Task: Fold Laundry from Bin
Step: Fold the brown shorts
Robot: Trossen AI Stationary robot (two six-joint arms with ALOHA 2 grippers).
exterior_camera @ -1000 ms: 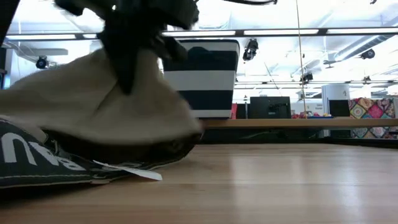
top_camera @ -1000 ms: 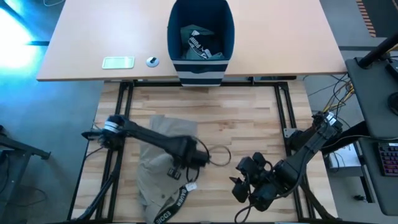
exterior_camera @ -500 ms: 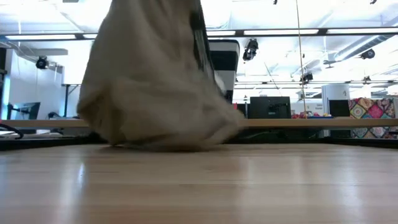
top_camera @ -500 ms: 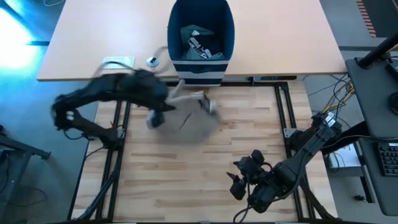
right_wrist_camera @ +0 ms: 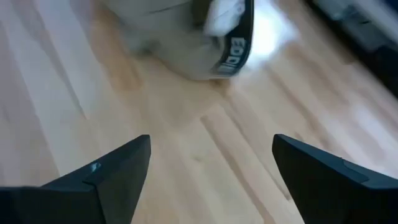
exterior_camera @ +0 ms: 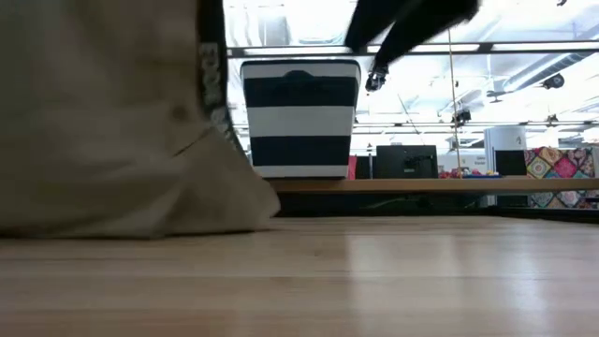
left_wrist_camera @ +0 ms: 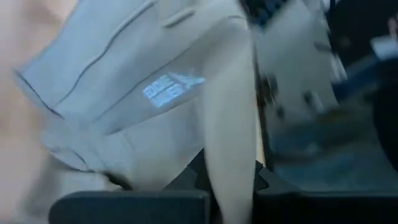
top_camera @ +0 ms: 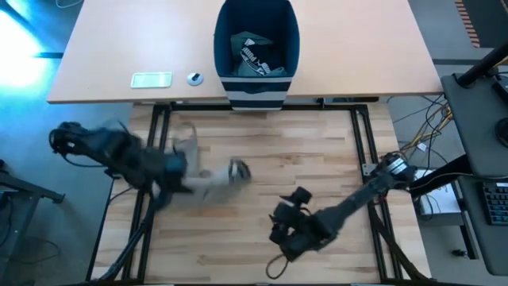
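A beige garment [top_camera: 208, 176] with a dark lettered waistband [exterior_camera: 213, 82] stretches across the wooden table's left half, and my left gripper [top_camera: 175, 166] is shut on it near the left edge. Its lower part lies on the table [exterior_camera: 140, 223]. My right gripper [top_camera: 284, 214] stands open above bare wood right of the centre, its fingers [right_wrist_camera: 112, 174] pointing toward the garment's waistband end [right_wrist_camera: 233, 48] without touching it. The navy bin [top_camera: 255, 40] stands on the far tan table and holds more laundry [top_camera: 254, 54], dark with white lettering. My left gripper pinches a fold of the beige cloth [left_wrist_camera: 229, 158] between its two fingers, slanting downward. How many layers it has I cannot tell. The garment spreads out beyond the fingers toward the table's right, its lower part on the wood.
A white flat device [top_camera: 151, 79] and a small round object [top_camera: 194, 78] lie on the far tan table left of the bin. Bare wood [top_camera: 317, 151] lies right of the garment. Dark frame rails [top_camera: 365, 143] run along the table's sides.
My left gripper has swept the beige garment off its heap at the near left, toward the far edge, then back to the left edge, rising and turning. The garment has been drawn along and spread out. My right gripper has gone down and toward the table's left.
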